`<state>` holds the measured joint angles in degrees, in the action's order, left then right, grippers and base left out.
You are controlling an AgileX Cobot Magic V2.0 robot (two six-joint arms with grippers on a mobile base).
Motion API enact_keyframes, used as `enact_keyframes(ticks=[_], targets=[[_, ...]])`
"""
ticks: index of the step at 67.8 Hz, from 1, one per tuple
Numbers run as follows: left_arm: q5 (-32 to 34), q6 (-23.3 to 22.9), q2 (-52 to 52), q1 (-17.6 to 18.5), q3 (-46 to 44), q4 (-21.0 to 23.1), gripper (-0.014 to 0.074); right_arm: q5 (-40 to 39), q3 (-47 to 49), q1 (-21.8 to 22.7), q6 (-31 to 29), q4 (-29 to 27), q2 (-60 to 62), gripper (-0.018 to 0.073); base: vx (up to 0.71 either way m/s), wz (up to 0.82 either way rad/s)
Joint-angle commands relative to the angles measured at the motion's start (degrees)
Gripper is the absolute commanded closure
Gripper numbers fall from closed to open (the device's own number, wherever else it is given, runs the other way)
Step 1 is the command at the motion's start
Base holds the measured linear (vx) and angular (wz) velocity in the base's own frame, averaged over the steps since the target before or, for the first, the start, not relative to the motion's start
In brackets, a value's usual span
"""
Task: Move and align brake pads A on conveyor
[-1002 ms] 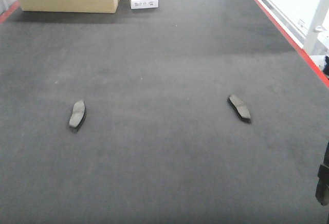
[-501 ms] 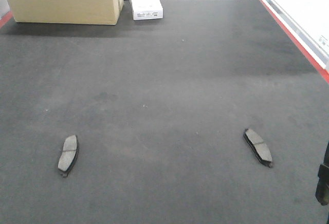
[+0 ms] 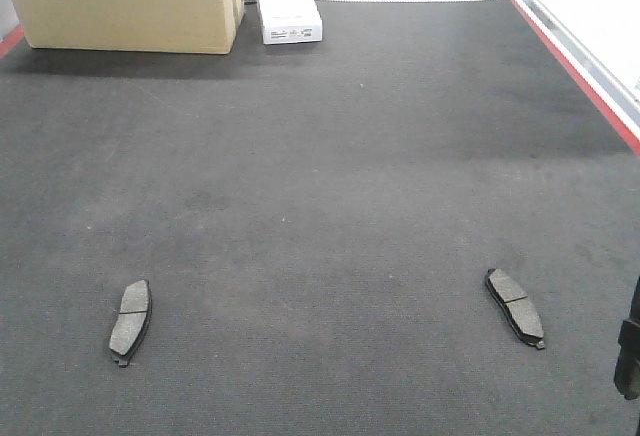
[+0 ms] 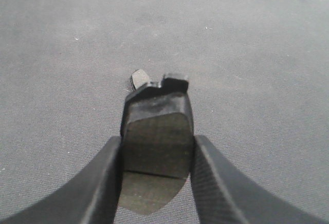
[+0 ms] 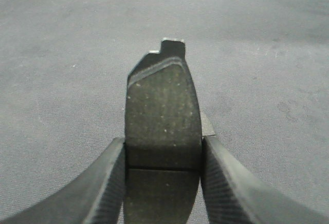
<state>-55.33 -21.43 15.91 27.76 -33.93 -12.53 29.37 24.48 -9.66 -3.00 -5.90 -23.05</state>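
Two brake pads A lie flat on the dark conveyor (image 3: 320, 156) in the front view, one at the near left (image 3: 129, 322) and one at the near right (image 3: 515, 307). In the left wrist view my left gripper (image 4: 157, 143) is shut on a third pad (image 4: 157, 124), held well above the belt, and the tip of another pad (image 4: 138, 78) shows behind it. My right gripper (image 5: 163, 142) is shut on a fourth pad (image 5: 162, 100), with a pale corner of a lying pad (image 5: 207, 125) peeking out at its right.
A cardboard box (image 3: 125, 6) and a white box (image 3: 285, 1) stand at the far end of the belt. A red side rail (image 3: 565, 56) runs along the right edge. A dark arm part (image 3: 628, 356) shows at the right border.
In the front view both lying pads have slid down the frame, nearer to the camera, and the boxes at the back have shifted down a little.
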Motion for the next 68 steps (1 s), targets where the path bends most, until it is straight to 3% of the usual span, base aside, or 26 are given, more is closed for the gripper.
enact_keyframes(ticks=[1,52,68], targets=[[5.1,-0.6,0.7,0.2,-1.6,-0.9,0.0603,-5.3,1.8,0.4,-0.4,0.2,-0.3,0.0566,0.00,0.00],[5.4,-0.5,0.7,0.2,-1.6,-1.4,0.0603,-5.3,1.8,0.4,-0.4,0.2,-0.3,0.0566,0.00,0.00],[3.9,-0.6,0.9,0.2,-1.6,0.5,0.0603,-5.3,1.8,0.4,-0.4,0.2,-0.3,0.0566,0.00,0.00]])
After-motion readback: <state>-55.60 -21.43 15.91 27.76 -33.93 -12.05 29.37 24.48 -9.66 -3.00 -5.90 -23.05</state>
